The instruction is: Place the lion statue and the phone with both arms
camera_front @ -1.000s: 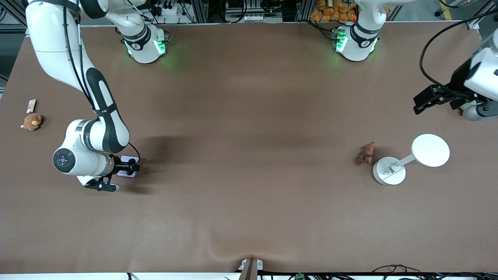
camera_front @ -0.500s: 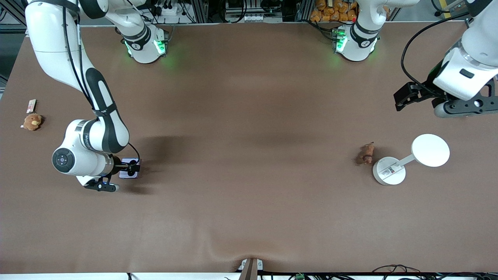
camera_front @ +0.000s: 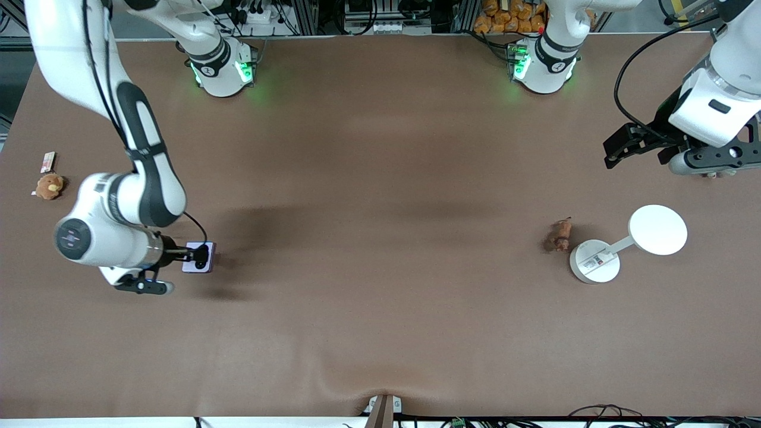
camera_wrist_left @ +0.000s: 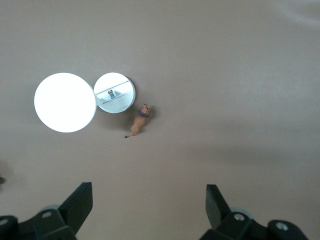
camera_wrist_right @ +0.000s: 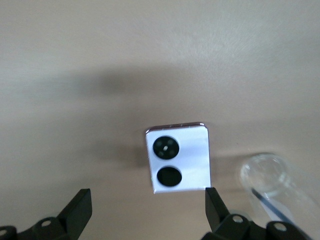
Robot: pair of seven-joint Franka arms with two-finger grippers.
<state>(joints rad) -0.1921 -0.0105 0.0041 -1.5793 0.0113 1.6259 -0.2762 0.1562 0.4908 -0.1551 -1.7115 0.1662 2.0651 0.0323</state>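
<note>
Right hand (camera_front: 199,257) low over the small lavender folded phone (camera_front: 198,265) with two black camera circles, which lies flat on the brown table (camera_front: 380,178) toward the right arm's end. Fingers spread wide, holding nothing.

Left hand (camera_wrist_left: 148,207) up over the table's left-arm end, spread wide, empty. The tiny reddish-brown lion statue (camera_front: 560,235) sits on the table just beside a white two-disc stand (camera_front: 594,261).

Judgement: both items already set down and let go. Next, each hand must stay open and draw away from its item.

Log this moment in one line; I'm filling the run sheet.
right pincer: open over phone | left pincer: open, high above table, lion released beside lamp
</note>
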